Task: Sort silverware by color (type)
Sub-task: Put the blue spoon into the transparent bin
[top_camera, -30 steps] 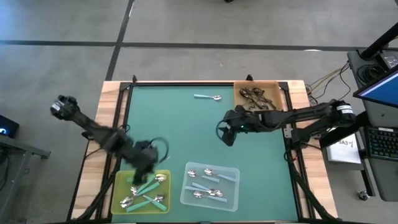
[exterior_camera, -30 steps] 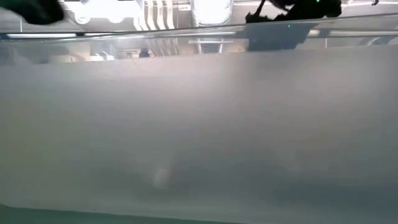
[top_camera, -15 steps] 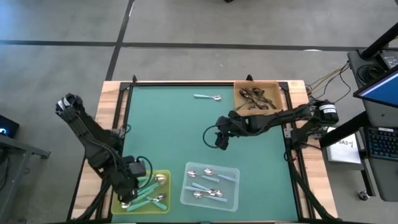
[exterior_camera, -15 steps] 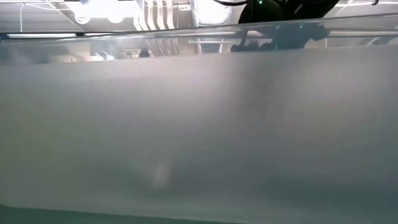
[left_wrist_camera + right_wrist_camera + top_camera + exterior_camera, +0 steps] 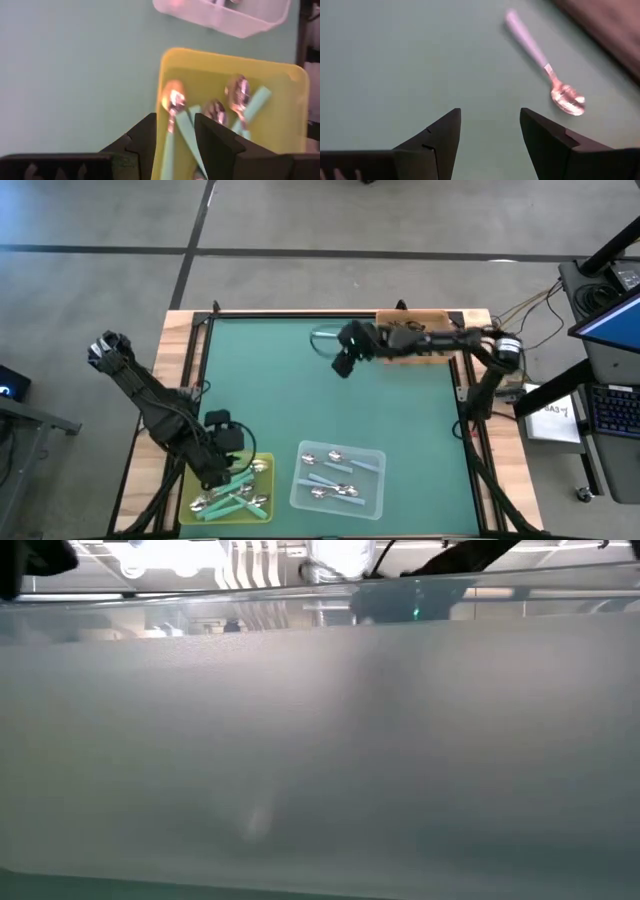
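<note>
One light-blue-handled spoon lies flat on the green mat near the far edge. My right gripper hovers open just short of it; from above the spoon shows beside that gripper. My left gripper stands open over the yellow tray, which holds several teal-handled spoons lying flat on its floor. In the high view this gripper is at the tray's left part. Light-blue spoons lie in the clear tray, black ones in the orange tray.
The three trays stand on the mat: yellow near left, clear near middle, orange far right. A raised dark frame runs round the mat. The low view is filled by a frosted wall, with part of an arm above it.
My right gripper has swung from the mat's middle toward the far edge, up to the lone light-blue spoon. My left gripper has barely moved, staying over the yellow tray.
</note>
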`<state>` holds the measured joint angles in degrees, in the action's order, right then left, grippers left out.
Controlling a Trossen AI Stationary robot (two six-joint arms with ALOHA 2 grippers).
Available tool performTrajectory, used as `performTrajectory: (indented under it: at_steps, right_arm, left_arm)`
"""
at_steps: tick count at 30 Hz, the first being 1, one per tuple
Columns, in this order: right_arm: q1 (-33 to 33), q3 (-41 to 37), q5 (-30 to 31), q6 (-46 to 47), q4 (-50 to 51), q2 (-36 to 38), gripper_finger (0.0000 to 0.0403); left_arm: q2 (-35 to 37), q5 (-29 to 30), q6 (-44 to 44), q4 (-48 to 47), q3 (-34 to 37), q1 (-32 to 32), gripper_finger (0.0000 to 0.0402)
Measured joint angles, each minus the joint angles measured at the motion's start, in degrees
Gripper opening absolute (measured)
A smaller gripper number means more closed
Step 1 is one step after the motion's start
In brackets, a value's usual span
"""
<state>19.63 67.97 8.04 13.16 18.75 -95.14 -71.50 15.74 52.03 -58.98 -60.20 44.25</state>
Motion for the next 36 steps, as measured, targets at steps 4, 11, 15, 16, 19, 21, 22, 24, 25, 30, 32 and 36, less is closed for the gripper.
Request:
performTrajectory:
  at_steps: [4, 11, 15, 16, 19, 21, 22, 24, 25, 30, 32, 36]
  right_arm:
    - [6.64, 9.37, -12.79, -6.97, 11.64, -7.82, 0.0196]
    - [11.56, 25.42, -13.86, -14.25, 24.96, -19.14, 0.0196]
    - [12.39, 30.45, -13.99, -16.70, 26.68, -22.30, 0.0196]
    - [12.58, 31.40, -14.02, -17.17, 26.59, -22.84, 0.0196]
    - [13.22, 33.92, -14.02, -18.76, 26.35, -24.66, 0.0196]
    - [13.59, 35.53, -14.00, -20.42, 26.39, -26.18, 0.0196]
    - [13.79, 36.42, -14.02, -21.41, 26.47, -26.95, 0.0196]
    - [14.14, 38.65, -14.07, -22.34, 26.49, -28.72, 0.0196]
    - [14.36, 39.73, -14.07, -22.61, 26.42, -29.60, 0.0196]
    - [15.61, 46.54, -14.26, -23.55, 29.90, -35.35, 0.0195]
    - [16.08, 49.61, -14.27, -23.84, 32.02, -37.65, 0.0195]
    - [16.95, 55.03, -14.24, -24.79, 37.52, -41.32, 0.0195]
  left_arm:
    - [0.01, 0.56, -4.22, -0.31, 0.00, -2.28, 0.0117]
    - [0.01, 6.35, -8.46, -1.89, 0.00, -3.02, 0.0117]
    - [0.01, 7.73, -8.48, -3.03, 0.02, -3.02, 0.0117]
    - [0.01, 7.79, -8.52, -3.33, 0.02, -3.02, 0.0117]
    - [0.03, 8.47, -9.13, -3.80, 0.02, -3.02, 0.0117]
    - [0.03, 9.22, -9.93, -3.96, 0.02, -3.02, 0.0117]
    - [0.03, 9.69, -10.47, -3.94, 0.02, -3.08, 0.0117]
    - [0.06, 9.90, -11.57, -3.97, 0.02, -3.19, 0.0117]
    - [0.06, 9.94, -12.13, -3.95, 0.02, -3.36, 0.0117]
    - [0.25, 11.42, -12.79, -4.92, 0.02, -3.59, 0.0117]
    - [0.30, 12.03, -12.77, -5.34, 0.02, -3.59, 0.0117]
    - [0.38, 12.27, -12.76, -5.56, 0.02, -3.62, 0.0117]
